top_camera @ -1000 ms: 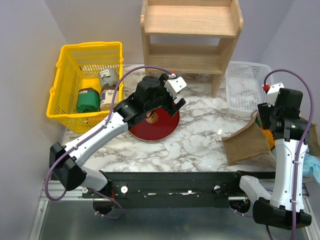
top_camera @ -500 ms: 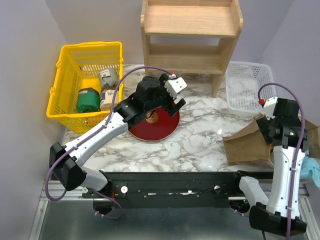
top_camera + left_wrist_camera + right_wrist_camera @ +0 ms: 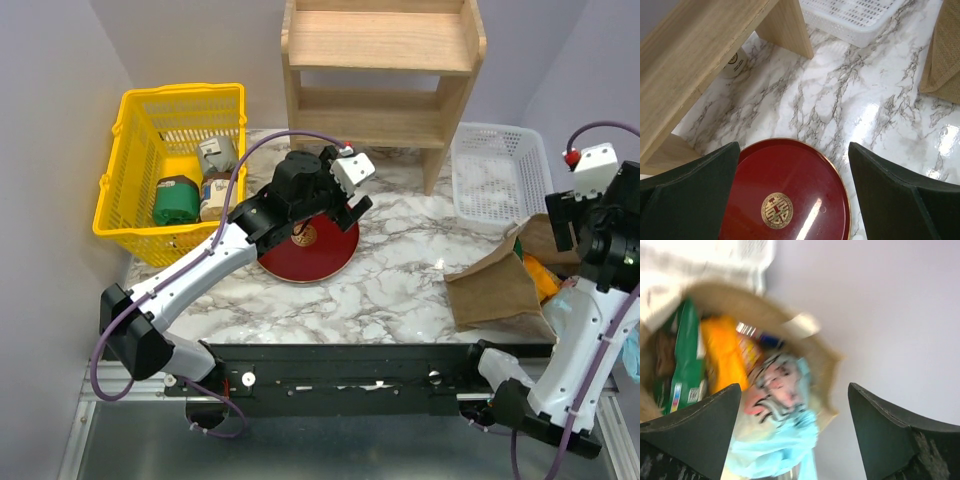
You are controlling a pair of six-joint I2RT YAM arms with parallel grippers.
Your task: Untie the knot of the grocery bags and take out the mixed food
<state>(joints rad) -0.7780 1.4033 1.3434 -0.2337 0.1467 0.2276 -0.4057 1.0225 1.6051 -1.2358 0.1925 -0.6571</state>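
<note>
The brown paper bag [image 3: 503,283] lies at the table's right edge with its mouth toward my right arm. In the blurred right wrist view, the paper bag [image 3: 825,360] holds the light-blue plastic bag [image 3: 785,440], a yellow-orange snack packet [image 3: 722,357] and a dark-green chip bag [image 3: 687,365]. My right gripper [image 3: 795,435] is open and empty, above the bag's mouth. My left gripper [image 3: 792,200] is open and empty, hovering over a red plate [image 3: 795,200]. The orange packet [image 3: 541,277] peeks out in the top view.
A yellow basket [image 3: 175,160] with wrapped jars stands at the back left. A wooden shelf [image 3: 380,70] is at the back centre, and a white mesh tray [image 3: 495,175] is beside it. The red plate [image 3: 310,250] lies mid-table. A wall runs close on the right.
My right arm has swung up and to the right, away from the paper bag's front. The left arm has not moved.
</note>
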